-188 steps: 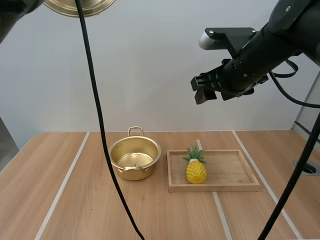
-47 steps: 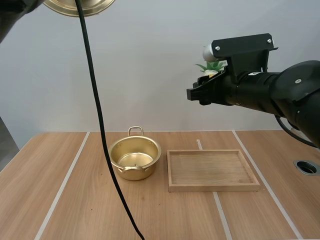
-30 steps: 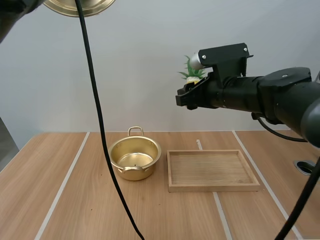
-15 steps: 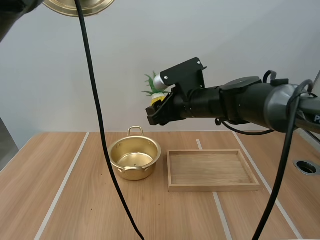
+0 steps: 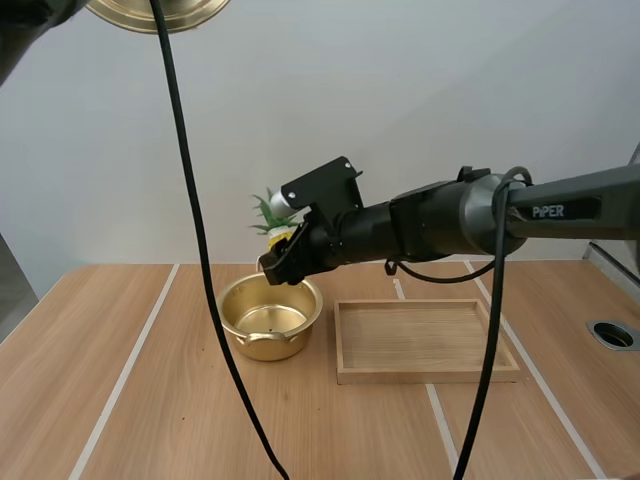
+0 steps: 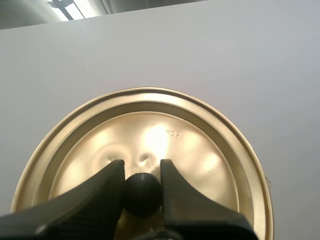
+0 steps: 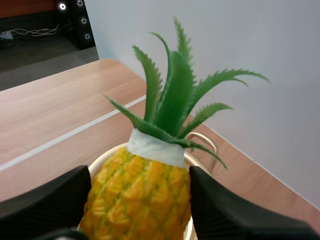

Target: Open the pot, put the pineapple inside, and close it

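- Golden metal is gleaming left of centre in the high view, where the pot (image 5: 270, 318) is sitting open on the pale wooden desk (image 5: 140, 400) with nothing lying inside it.
- Just right of the pot, near it but not touching, a shallow wooden tray (image 5: 425, 375) is lying flat on the desk.
- Reaching in from the right edge of the frame, the right end effector (image 5: 280, 265) is hovering just above the pot's far rim.
- Its two black fingers are standing spread to about the width of the fruit and are pressing on the yellow body of the pineapple (image 7: 137, 195) from both sides.
- The pineapple is hanging in the air over the pot, not yet inside, with its green crown pointing up; in the right wrist view the pot's rim and one loop handle are showing behind the fruit.
- At the upper left of the high view, well above the desk, the lid (image 5: 160, 12) is being held up.
- In the left wrist view the left end effector (image 6: 142, 169) is showing its fingers drawn close together, pinching the lid's black knob (image 6: 142, 194) between them.
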Tool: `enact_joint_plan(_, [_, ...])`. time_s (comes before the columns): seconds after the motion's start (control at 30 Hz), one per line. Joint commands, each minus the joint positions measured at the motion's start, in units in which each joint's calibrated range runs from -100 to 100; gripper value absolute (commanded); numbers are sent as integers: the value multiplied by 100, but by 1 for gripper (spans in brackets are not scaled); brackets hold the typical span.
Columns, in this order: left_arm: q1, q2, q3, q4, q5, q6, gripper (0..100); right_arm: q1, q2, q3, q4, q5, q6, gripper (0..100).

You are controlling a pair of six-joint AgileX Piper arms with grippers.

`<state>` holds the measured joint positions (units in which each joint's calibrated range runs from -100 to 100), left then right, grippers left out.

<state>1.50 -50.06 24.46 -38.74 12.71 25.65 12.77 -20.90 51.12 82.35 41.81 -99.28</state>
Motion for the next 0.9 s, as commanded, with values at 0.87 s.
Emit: enact_joint_plan(0.87, [-19,-44,-66,6,-83,-53,0,76,2061,-8,1308,385,-72,0])
